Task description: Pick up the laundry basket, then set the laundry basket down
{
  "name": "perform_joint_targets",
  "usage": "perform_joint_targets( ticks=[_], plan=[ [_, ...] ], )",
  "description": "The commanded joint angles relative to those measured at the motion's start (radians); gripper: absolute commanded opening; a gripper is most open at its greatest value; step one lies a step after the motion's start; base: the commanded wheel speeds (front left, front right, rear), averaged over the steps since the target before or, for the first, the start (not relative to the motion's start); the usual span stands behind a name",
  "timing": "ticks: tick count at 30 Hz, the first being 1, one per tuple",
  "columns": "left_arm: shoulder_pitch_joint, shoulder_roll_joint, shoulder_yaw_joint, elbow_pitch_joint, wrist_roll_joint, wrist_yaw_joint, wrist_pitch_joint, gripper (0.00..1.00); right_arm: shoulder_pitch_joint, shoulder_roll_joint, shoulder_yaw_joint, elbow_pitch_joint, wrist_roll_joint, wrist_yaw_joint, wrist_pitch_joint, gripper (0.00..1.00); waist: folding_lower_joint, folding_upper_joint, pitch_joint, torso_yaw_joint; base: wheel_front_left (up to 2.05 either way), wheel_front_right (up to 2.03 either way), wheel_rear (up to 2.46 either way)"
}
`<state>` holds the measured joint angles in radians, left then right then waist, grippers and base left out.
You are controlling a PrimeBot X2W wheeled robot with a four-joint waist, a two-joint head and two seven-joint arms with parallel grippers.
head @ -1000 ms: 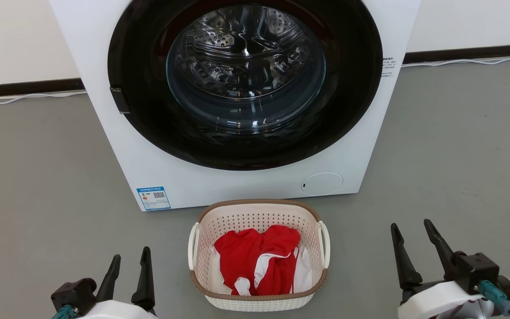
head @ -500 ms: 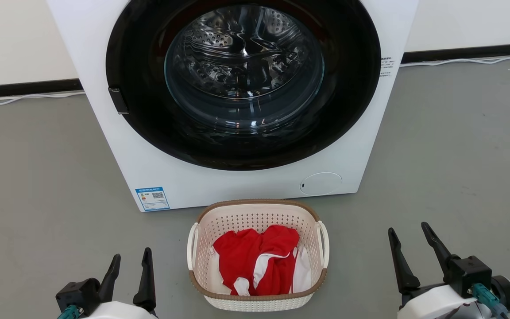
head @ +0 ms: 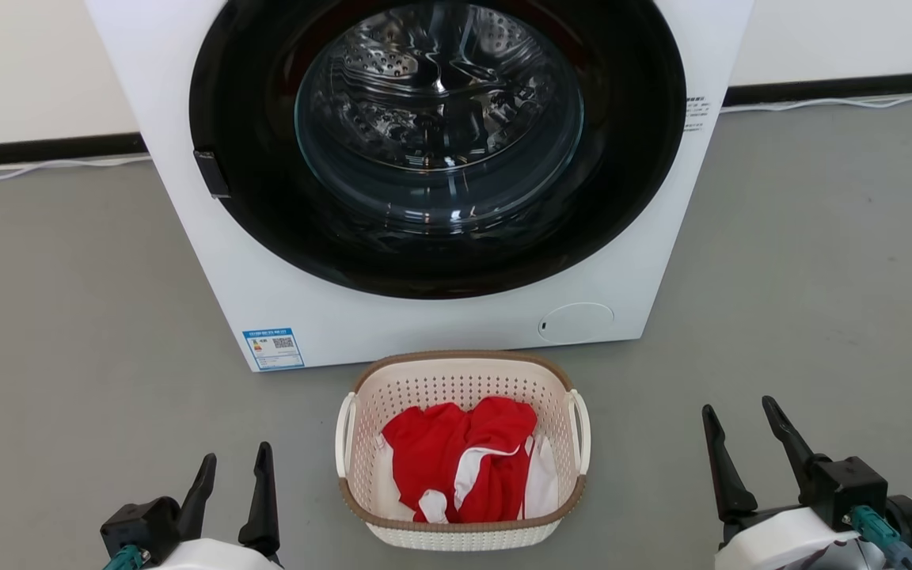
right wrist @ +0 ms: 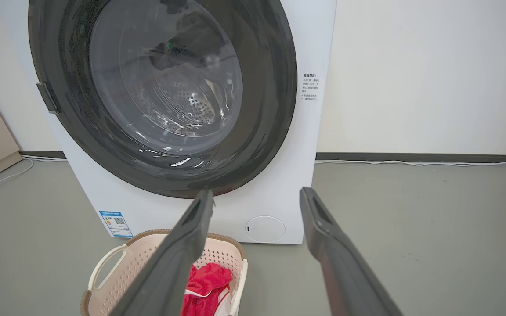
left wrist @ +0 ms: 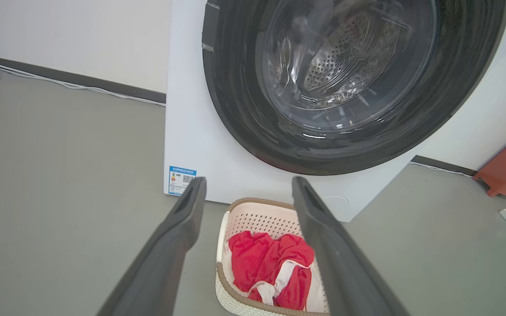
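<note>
Fingers on both arms were spread wide, gripping nothing: left fingers low at the left, right fingers low at the right, all pointing toward the washing machine. The laundry basket sat upright on the grey floor, just in front of the machine's base and between the two arms, clear of both. Right fingers were further from it than the left. A red-and-white garment lay crumpled inside. The machine's round glass door looked closed.
</note>
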<state>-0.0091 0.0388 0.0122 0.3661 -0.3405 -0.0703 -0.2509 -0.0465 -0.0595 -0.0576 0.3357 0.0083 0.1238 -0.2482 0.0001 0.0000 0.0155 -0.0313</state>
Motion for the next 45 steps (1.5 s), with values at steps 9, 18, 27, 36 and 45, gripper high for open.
perform_joint_targets(
  ticks=[9,18,27,36,45],
  plan=[
    [-0.08,0.011,0.018,-0.02,0.024,0.007,-0.011,1.0,-0.087,0.006,0.013,-0.027,-0.015,0.007,-0.014,1.0,-0.0001,0.0,0.065,0.005,0.0,0.0,0.0],
    [-0.157,0.011,0.005,0.003,0.034,0.006,-0.011,1.0,-0.16,0.009,0.006,0.003,0.023,0.007,-0.014,1.0,-0.0001,0.0,0.156,0.008,0.0,0.0,0.0],
    [-0.293,0.011,-0.013,0.083,0.034,0.005,-0.011,1.0,-0.29,0.009,0.012,0.122,0.039,0.007,-0.014,1.0,-0.0001,0.0,0.295,0.012,0.0,0.0,0.0],
    [-0.46,0.011,-0.047,0.209,0.07,0.003,-0.011,1.0,-0.443,0.009,0.042,0.214,0.07,0.007,-0.014,1.0,-0.0001,0.0,0.443,0.021,0.0,0.0,0.0],
    [-0.631,0.011,-0.081,0.368,0.081,0.008,-0.011,1.0,-0.554,0.009,0.058,0.324,0.049,0.007,-0.014,1.0,-0.0001,0.0,0.586,0.027,0.0,0.0,0.0]
  ],
)
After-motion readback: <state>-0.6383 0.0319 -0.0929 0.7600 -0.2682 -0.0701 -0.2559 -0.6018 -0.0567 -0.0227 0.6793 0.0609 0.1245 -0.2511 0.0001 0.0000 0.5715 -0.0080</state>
